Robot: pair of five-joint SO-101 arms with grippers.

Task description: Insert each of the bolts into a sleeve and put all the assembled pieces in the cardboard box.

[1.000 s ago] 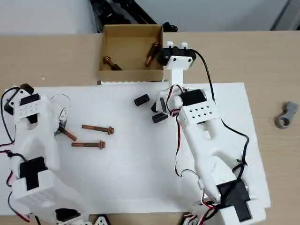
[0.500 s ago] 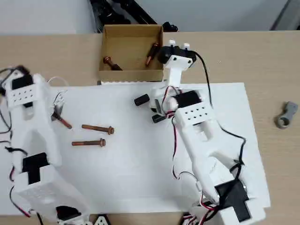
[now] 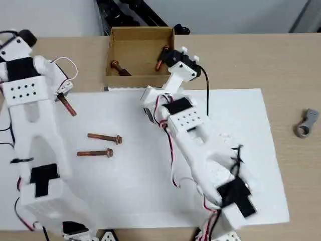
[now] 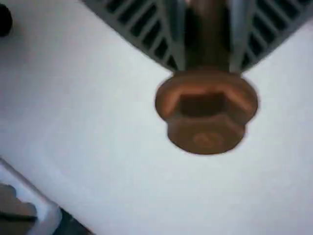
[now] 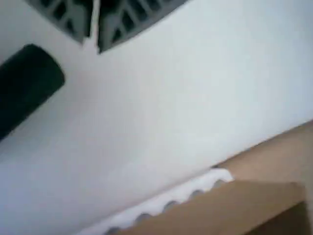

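Observation:
My left gripper [image 3: 63,95] is shut on a copper bolt [image 3: 67,105], held over the far left corner of the white mat [image 3: 130,191]. In the left wrist view the bolt's hex head [image 4: 205,113] hangs below the left gripper [image 4: 205,54]. Two more bolts [image 3: 104,137] [image 3: 94,153] lie on the mat. My right gripper [image 3: 150,97] is low over the mat's far edge, just in front of the cardboard box [image 3: 114,55]. In the right wrist view the right gripper [image 5: 95,32] is shut with nothing in it, and a black sleeve [image 5: 27,85] lies beside it.
Two copper pieces [image 3: 120,68] [image 3: 162,57] lie in the box. The box's edge [image 5: 239,208] is close behind the mat's rim. A grey part [image 3: 306,123] sits on the bare wooden table at the far right. The mat's near half is free.
My left arm lifted the bolt off the mat and carried it toward the far left corner. My right arm swung left over the sleeves, which it now covers in the high view.

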